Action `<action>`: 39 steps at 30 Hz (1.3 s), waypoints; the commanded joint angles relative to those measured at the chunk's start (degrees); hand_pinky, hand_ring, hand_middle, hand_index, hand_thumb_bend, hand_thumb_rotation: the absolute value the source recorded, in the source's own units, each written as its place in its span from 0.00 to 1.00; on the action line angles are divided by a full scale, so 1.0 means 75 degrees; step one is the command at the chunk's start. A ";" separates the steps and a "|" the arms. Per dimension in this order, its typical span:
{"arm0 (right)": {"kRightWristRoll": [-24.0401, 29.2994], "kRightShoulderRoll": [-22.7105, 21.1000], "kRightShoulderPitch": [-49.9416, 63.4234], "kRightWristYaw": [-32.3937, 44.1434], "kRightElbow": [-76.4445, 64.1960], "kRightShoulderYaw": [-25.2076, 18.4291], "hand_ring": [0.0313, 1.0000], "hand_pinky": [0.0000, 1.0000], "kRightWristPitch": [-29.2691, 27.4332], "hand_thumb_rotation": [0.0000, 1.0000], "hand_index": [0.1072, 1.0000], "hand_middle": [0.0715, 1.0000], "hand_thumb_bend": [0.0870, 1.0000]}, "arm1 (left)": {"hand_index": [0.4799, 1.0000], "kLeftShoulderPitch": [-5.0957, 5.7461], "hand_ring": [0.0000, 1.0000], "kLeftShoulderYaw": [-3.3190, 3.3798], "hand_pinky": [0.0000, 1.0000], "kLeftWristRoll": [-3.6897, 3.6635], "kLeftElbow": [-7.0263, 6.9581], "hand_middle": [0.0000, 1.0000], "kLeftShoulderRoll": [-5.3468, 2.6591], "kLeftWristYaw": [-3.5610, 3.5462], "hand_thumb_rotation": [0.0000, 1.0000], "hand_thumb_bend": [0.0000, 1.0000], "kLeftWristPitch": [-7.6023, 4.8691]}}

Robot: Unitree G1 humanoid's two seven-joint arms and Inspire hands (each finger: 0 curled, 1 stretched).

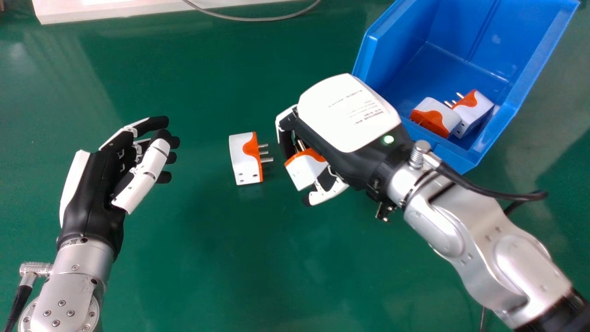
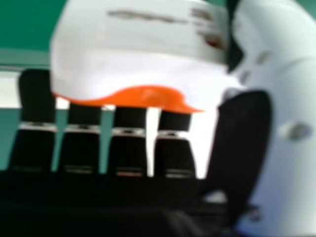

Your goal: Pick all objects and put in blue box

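In the head view my left hand (image 1: 94, 189) is at the left above the table, its fingers relaxed and holding nothing. My right hand (image 1: 348, 115) is near the middle, curled round a white and orange plug adapter (image 1: 303, 171). The right hand view has this adapter (image 2: 133, 64) between the fingers and thumb of my right hand (image 2: 128, 150). Another plug adapter (image 1: 244, 159) lies on the table between the hands, its pins toward the right hand. Inside the blue box (image 1: 401, 44), a white and orange adapter (image 1: 435, 115) touches a second adapter (image 1: 474, 110).
The blue box stands at the upper right, just beyond my right wrist. A grey cable (image 1: 258, 19) curves over the green table (image 1: 207, 249) at the far edge, by a white panel (image 1: 115, 9). A black cable (image 1: 488, 192) runs along my right forearm.
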 commanded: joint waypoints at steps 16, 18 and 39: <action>0.0415 -0.0324 0.0714 0.0932 -0.2647 -0.1573 0.41 0.34 -0.0027 0.00 0.42 0.48 0.45 | 0.59 -0.0199 0.72 0.0110 0.65 -0.0002 0.0205 0.73 0.0134 -0.0079 0.62 0.33 -0.0290; 0.0430 -0.0374 0.0717 0.1047 -0.2855 -0.1753 0.41 0.34 -0.0040 0.00 0.42 0.48 0.45 | 0.59 -0.0221 0.72 0.0120 0.65 -0.0019 0.0240 0.73 0.0139 -0.0092 0.62 0.33 -0.0296; -0.0271 -0.0574 -0.0237 0.0628 -0.1989 -0.3225 0.41 0.34 0.0787 0.00 0.44 0.48 0.45 | 0.60 -0.0246 0.73 0.0226 0.67 -0.0088 0.0326 0.73 0.0122 -0.0222 0.63 0.33 -0.0380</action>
